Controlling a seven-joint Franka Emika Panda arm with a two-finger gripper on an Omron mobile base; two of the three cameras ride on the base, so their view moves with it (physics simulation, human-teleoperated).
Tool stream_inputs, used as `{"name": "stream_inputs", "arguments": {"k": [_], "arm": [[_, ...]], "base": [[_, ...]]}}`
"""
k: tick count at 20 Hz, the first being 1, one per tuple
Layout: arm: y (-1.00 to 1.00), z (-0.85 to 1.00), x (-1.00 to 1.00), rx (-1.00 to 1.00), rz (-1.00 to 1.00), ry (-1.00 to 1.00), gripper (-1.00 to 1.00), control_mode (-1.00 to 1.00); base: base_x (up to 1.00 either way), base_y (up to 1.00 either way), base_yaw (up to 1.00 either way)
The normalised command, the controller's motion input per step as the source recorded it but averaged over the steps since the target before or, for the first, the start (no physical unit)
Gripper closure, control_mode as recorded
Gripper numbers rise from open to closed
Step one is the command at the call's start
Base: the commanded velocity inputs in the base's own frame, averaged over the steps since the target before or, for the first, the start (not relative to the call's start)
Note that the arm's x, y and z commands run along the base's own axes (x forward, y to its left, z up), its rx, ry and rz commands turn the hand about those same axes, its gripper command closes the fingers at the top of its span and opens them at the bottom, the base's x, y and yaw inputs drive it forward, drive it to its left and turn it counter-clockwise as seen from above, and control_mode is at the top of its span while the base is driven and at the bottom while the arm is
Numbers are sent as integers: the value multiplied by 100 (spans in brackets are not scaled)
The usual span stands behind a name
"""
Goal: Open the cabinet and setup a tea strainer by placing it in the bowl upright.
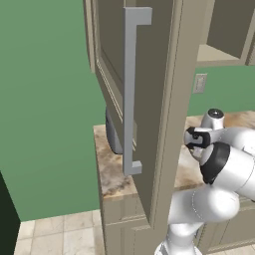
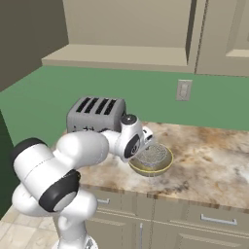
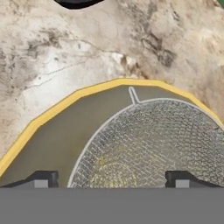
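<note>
While its raised-panel door stands swung wide open toward the left base camera, the tall beige cabinet shows its long grey square bar handle edge-on against the green wall. Below it runs the mottled tan-and-brown stone counter, with beige drawer fronts underneath. A grey four-slot metal toaster sits at the counter's back, to the left of the arm in the right base view. Just to its right and nearer the front edge rests the shallow round olive-tan bowl with a thin yellowish rim. Inside that bowl lies the small round grey metal-mesh tea strainer, mouth up, its mesh rim within the bowl's wall. Over it hangs the two-finger gripper, its dark fingertips spread wide apart on either side of the strainer, gripping nothing.
</note>
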Motion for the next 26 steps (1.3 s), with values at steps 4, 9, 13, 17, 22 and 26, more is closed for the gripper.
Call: {"name": "stream_inputs", "arguments": {"k": [4,9,13,17,22,26], "arm": [[9,26,-10,-1,-2,2,-100,-100],[8,33,-18,0,-3,5,-100,-100],[5,35,-18,0,-5,5,-100,-100],[1,31,-21,2,-20,1,-100,-100],[40,21,-42,17,-45,-11,-100,-100],[62,28,-44,17,-46,0,-100,-100]], "base": [[0,0,0],[0,0,0],[0,0,0],[0,0,0],[0,0,0],[0,0,0]]}}
